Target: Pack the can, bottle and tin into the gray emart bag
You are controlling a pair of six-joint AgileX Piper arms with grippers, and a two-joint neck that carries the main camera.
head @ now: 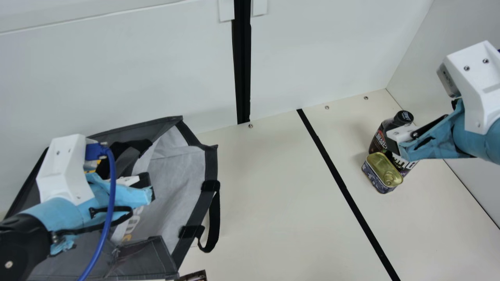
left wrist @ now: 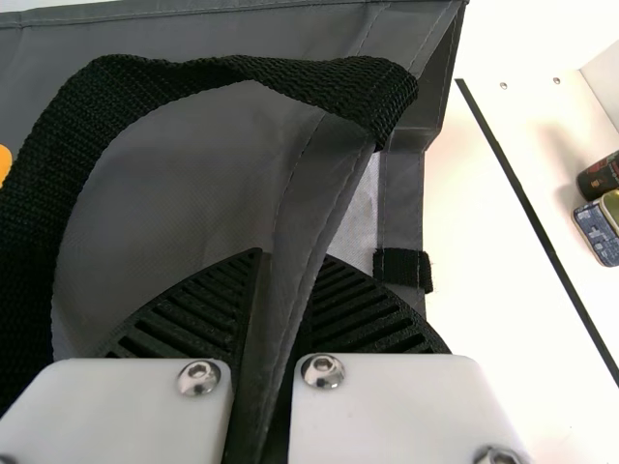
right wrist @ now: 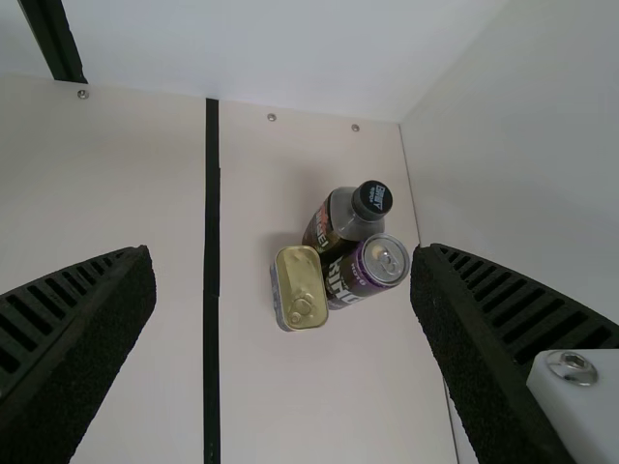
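Although the main view shows the goods bunched at one side, the gray emart bag (head: 172,195) lies well apart from the right claw (head: 396,149), spread under and around the left claw (head: 150,190). The right claw hangs over the group on the counter (head: 273,195): tin (head: 381,169) just in front of it, bottle (head: 379,138) behind, can (head: 406,166) partly hidden by it. A descent from here could clip the bottle's cap, tipping it against its neighbors.

In the left wrist view, the left claw is closed on a fold of the bag's gray cloth, with a black strap (left wrist: 82,126) looping beside it. Should that fold slip, or the claw pull too hard, the mouth could sag or the bag skid; the loop might also snag whatever is lowered in.

In the right wrist view, the right claw is wide open and holds nothing, with all three goods beyond its gap, touching or nearly so. Because they sit so tightly together, a finger could land on a lid or shove one aside. A grip spanning two of them would probably be uneven, and one could drop on the way over.
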